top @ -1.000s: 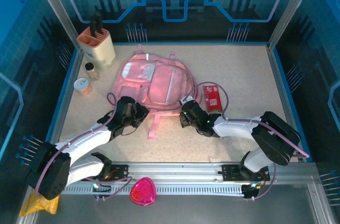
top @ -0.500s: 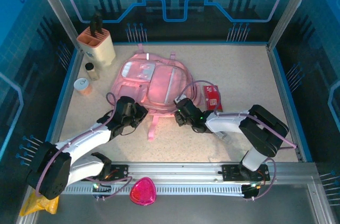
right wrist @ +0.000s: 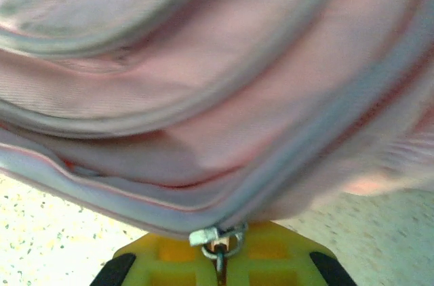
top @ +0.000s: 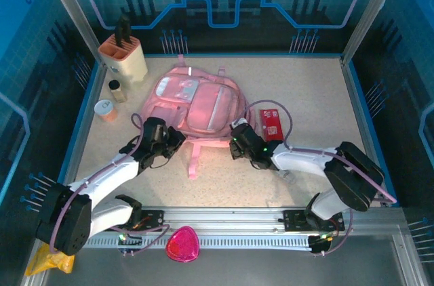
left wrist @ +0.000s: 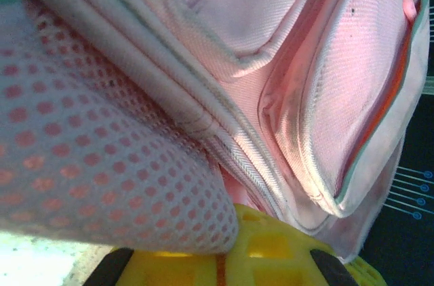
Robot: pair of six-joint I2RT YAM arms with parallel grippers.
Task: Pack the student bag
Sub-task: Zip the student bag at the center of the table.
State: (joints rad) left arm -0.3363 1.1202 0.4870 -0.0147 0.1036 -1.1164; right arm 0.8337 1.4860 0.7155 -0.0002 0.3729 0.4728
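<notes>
The student bag [top: 200, 103], a large pink backpack, lies flat mid-table with its straps trailing toward me. My left gripper [top: 165, 139] is at its near left corner. In the left wrist view its yellow jaws [left wrist: 220, 267] are shut, with the bag's white mesh [left wrist: 102, 157] and pink fabric bunched over them. My right gripper [top: 237, 141] is at the near right corner. Its jaws [right wrist: 218, 267] are shut on the metal zipper pull [right wrist: 218, 240] hanging from the bag's zip seam [right wrist: 285, 164].
A red packet [top: 271, 123] lies just right of the bag. At the back left stand a beige knife block [top: 123, 59], a small jar [top: 116, 89] and a small cup [top: 105, 108]. A magenta pouch [top: 182, 244] sits on the near rail.
My right gripper swung left along the bag's near edge, then back right. My left gripper moved a little left and away, and the bag's near left corner shifted with it.
</notes>
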